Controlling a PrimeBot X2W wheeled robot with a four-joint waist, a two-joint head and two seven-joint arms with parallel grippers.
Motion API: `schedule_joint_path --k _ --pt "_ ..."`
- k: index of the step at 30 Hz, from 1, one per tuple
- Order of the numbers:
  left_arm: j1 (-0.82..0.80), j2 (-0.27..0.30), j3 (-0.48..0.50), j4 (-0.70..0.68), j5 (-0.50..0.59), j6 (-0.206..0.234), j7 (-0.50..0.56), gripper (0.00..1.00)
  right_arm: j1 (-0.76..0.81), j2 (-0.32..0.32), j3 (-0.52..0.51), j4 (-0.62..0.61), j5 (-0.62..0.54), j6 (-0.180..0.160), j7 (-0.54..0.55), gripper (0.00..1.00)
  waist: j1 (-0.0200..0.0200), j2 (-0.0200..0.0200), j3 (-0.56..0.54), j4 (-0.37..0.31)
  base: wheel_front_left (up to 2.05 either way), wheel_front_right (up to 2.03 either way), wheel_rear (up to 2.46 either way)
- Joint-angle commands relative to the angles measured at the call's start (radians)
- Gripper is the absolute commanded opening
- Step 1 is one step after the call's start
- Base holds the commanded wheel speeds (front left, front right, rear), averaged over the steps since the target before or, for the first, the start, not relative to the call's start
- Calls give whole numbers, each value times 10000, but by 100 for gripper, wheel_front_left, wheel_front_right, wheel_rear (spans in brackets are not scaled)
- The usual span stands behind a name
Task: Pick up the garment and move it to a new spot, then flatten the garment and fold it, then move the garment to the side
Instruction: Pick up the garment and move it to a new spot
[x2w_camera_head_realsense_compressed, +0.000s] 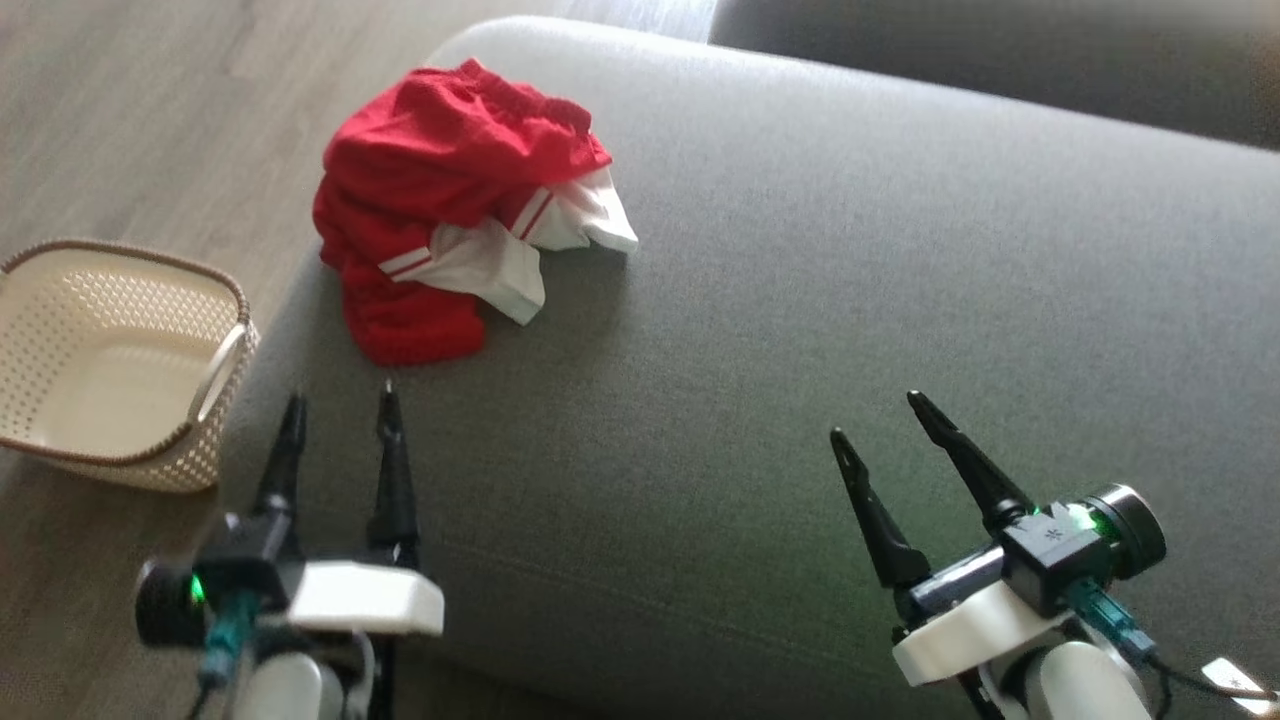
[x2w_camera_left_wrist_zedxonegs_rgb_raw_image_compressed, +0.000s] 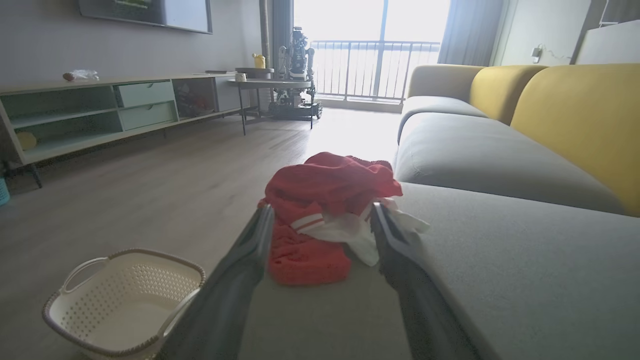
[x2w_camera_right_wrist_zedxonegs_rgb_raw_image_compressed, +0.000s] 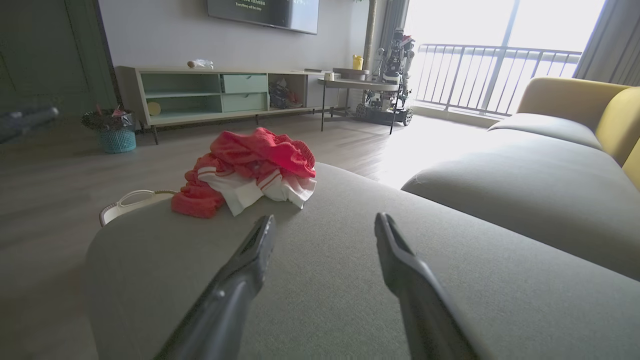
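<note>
1. Grey upholstery is your working surface: a broad sofa seat cushion (x2w_camera_head_realsense_compressed: 800, 300), with wooden floor (x2w_camera_head_realsense_compressed: 150, 120) beyond its left edge and a pale perforated basket (x2w_camera_head_realsense_compressed: 225, 290) standing on that floor, just beside the cushion.
2. You will find the garment (x2w_camera_head_realsense_compressed: 440, 200) crumpled in a heap near the cushion's far left corner, close to the left edge. It is red cloth with white panels and red stripes showing on its near right side.
3. Your left gripper (x2w_camera_head_realsense_compressed: 341, 397) hovers over the cushion's near left part with its fingers spread wide. It holds nothing and points at the red flap closest to you, near it but not touching.
4. Your right gripper (x2w_camera_head_realsense_compressed: 877, 416) is just as wide and empty, over the near right part and well apart from the heap.
5. Expect the cloth to be light, soft and limp. It should sag and unfurl as it lifts, and it is not fragile.
6. Pinching a single thin layer may let it slip or leave the rest dragging. Taking a thick red fold at the crest of the heap, or the gathered far edge, looks safer.
7. The white panels look loose, so they are likely to trail.
</note>
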Motion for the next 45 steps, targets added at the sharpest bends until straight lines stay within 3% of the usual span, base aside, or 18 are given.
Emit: schedule_joint_path --k 1,6,11,15,19,20,24,36,45 --pt "-859 -22 437 -456 61 -50 -61 100 -476 -104 220 -337 -127 -2 -92 100 0 0 294 -100 0 0 0" --pt "-2185 28 847 -483 334 -418 -61 100 -678 -104 113 -341 -503 -2 -92 100 0 0 950 -253 0 0 0" --pt "-3873 428 1145 -63 609 -931 -61 100 -960 -104 106 -383 -851 -2 -92 100 0 0 1646 -490 0 0 0" --pt "-5294 961 1385 1437 669 -1264 -61 100 -1224 -104 103 -427 -969 -2 -92 100 0 0 2167 -803 0 0 0" --pt "-6810 1096 1865 3540 -194 -1755 -49 100 -1326 -104 147 -475 -1023 -2 -92 100 0 0 2590 -1111 0 0 0" --pt "-6810 1096 1865 3540 -194 -1755 -49 100 -1326 -104 147 -475 -1023 -2 -92 100 0 0 2590 -1111 0 0 0" --pt "-8632 1511 2228 6112 -917 -2038 796 100 -1469 -104 116 -556 -1092 -2 -92 100 0 0 3103 -1492 0 0 0" --pt "-11597 1965 2147 9997 -1096 -1782 2633 100 -2182 -104 -25 -790 -1230 -2 -92 100 0 0 4466 -1862 0 0 0" --pt "-12182 2050 1830 11441 -948 -1571 2984 100 -2394 -104 -134 -792 -1111 -2 -92 100 0 0 4679 -1962 0 0 0"
